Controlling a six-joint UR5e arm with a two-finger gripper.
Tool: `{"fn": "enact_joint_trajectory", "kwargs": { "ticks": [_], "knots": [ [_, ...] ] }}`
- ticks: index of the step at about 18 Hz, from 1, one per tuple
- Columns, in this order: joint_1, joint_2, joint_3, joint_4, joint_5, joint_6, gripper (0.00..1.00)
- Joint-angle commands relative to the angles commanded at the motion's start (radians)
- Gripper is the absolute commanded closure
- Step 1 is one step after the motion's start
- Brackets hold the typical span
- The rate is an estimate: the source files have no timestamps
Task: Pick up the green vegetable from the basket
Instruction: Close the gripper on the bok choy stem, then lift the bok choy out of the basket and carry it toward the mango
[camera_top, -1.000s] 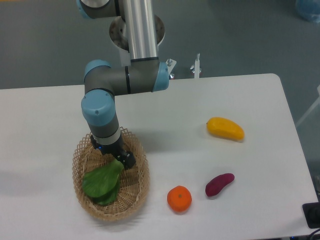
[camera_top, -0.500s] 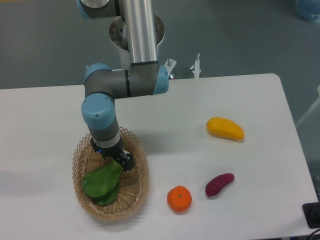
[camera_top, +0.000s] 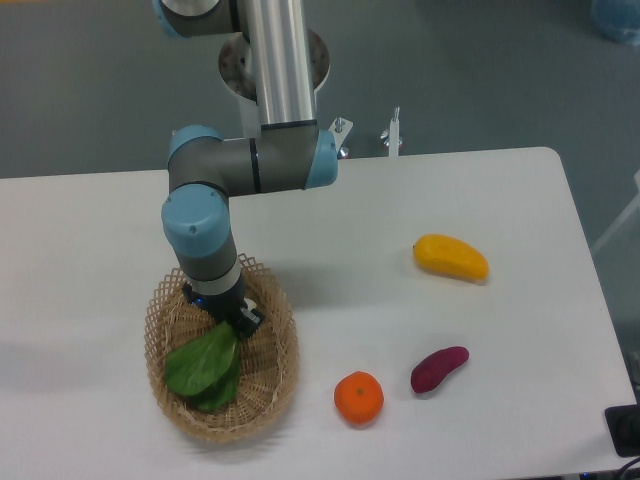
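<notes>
Over the last second I watch the gripper (camera_top: 236, 318) sink a little deeper into the basket (camera_top: 272, 385) and slide slightly left, so it now sits right at the upper end of the green vegetable (camera_top: 205, 364), where earlier it stood a touch further right and higher. The vegetable itself has barely shifted; its leaves lie in much the same place in the left half of the basket, resting on the woven floor. I read this as the final closing-in for the grasp, with no lift begun. From my fixed view the fingers show below the wrist, and they are no longer spread wide but closing on the stalk end. The vegetable looks like bok choy: broad dark green leaves fanned toward the lower left, overlapping, with the narrower end tucked under the tool. Well apart on the white table (camera_top: 480, 190) lie an orange (camera_top: 359, 397), a purple sweet potato (camera_top: 439, 368) and a yellow mango (camera_top: 451, 257).
</notes>
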Motion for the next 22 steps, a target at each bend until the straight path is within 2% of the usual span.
{"fn": "enact_joint_trajectory", "kwargs": {
  "ticks": [6,9,13,19,22],
  "knots": [
    [0.006,0.031,0.026,-0.003,-0.011,0.006,0.64],
    [0.037,0.058,0.055,-0.018,-0.02,0.052,0.63],
    [0.11,0.109,0.058,-0.028,-0.08,0.112,0.63],
    [0.242,0.161,0.136,-0.173,-0.124,0.242,0.63],
    [0.31,0.176,0.21,-0.273,-0.143,0.328,0.63]
  ]
}}
